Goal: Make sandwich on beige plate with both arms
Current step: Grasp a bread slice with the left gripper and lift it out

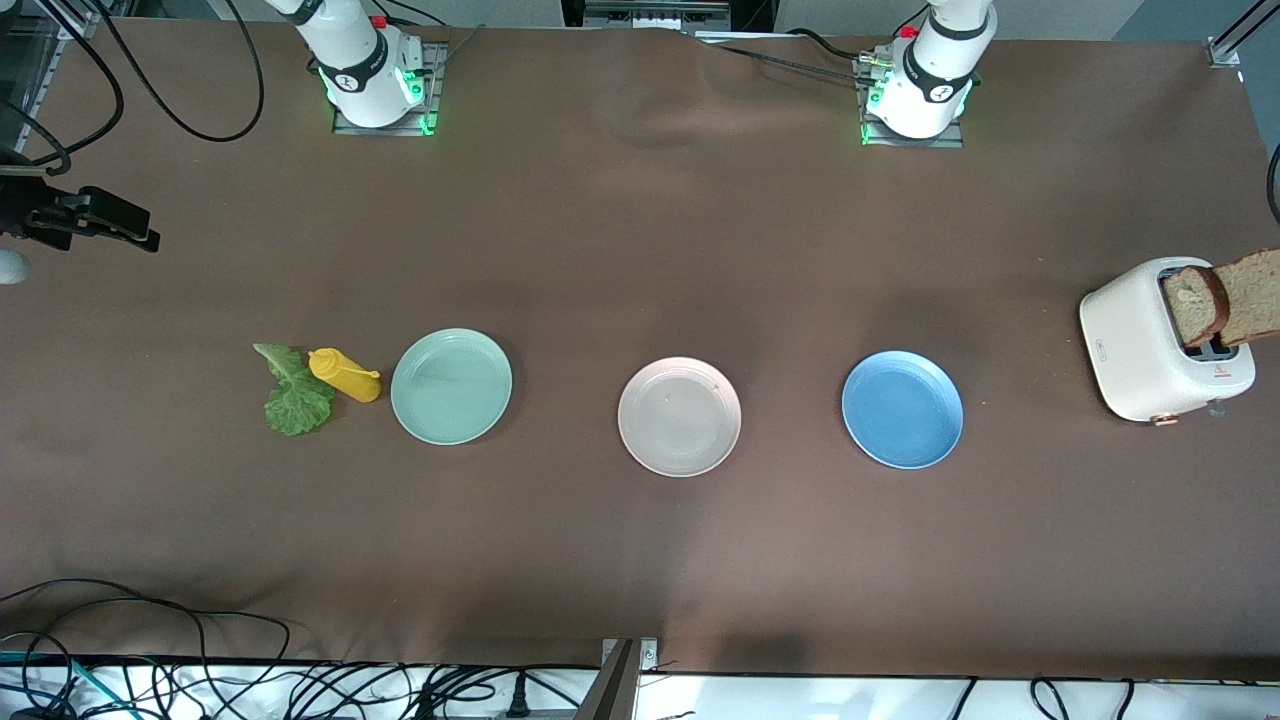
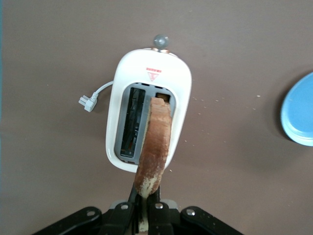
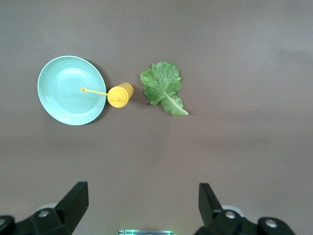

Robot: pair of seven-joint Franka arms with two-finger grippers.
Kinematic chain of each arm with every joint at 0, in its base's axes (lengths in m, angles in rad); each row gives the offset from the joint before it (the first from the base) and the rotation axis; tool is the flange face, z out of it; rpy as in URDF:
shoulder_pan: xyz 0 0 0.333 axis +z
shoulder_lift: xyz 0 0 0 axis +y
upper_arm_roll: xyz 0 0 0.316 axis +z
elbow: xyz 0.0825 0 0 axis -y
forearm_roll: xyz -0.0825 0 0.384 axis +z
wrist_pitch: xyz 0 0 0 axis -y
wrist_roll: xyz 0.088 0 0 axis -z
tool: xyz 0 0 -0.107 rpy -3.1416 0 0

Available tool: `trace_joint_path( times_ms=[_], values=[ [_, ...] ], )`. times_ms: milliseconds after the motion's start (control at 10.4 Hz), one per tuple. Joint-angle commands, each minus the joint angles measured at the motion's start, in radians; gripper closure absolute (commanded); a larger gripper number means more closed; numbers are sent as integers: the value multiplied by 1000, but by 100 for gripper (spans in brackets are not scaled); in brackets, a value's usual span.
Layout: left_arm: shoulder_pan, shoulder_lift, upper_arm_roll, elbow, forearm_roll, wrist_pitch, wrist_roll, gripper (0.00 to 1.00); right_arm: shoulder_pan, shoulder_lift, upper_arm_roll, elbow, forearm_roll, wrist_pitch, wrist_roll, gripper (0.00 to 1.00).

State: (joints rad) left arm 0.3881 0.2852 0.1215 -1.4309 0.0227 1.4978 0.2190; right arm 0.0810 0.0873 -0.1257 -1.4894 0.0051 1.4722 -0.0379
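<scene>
The beige plate (image 1: 680, 416) lies bare in the middle of the table. At the left arm's end stands a white toaster (image 1: 1140, 340) (image 2: 122, 88) with one brown bread slice (image 1: 1195, 305) in a slot. My left gripper (image 2: 145, 205) is shut on the edge of another bread slice (image 2: 156, 142) (image 1: 1250, 295), held upright over the toaster. A green lettuce leaf (image 1: 295, 395) (image 3: 162, 88) lies toward the right arm's end. My right gripper (image 3: 144, 188) hangs open and holds nothing, high above the table near the lettuce.
A yellow squeeze bottle (image 1: 345, 375) (image 3: 120, 94) lies between the lettuce and a mint-green plate (image 1: 451, 386) (image 3: 71, 90). A blue plate (image 1: 902, 408) (image 2: 299, 115) sits between the beige plate and the toaster. Cables run along the table's near edge.
</scene>
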Motion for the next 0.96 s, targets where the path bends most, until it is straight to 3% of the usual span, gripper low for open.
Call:
trace_joint_path(
  times_ms=[0, 575, 862],
  values=[
    [-3, -53, -72, 7, -6, -40, -41, 100, -1, -1, 0, 18, 15, -20, -4, 0],
    [-15, -26, -437, 3, -78, -34, -664, 100, -1, -1, -3, 18, 15, -21, -5, 0],
    [-135, 34, -456, -6, -188, 51, -876, 100, -3, -1, -9, 18, 15, -21, -5, 0]
  ],
)
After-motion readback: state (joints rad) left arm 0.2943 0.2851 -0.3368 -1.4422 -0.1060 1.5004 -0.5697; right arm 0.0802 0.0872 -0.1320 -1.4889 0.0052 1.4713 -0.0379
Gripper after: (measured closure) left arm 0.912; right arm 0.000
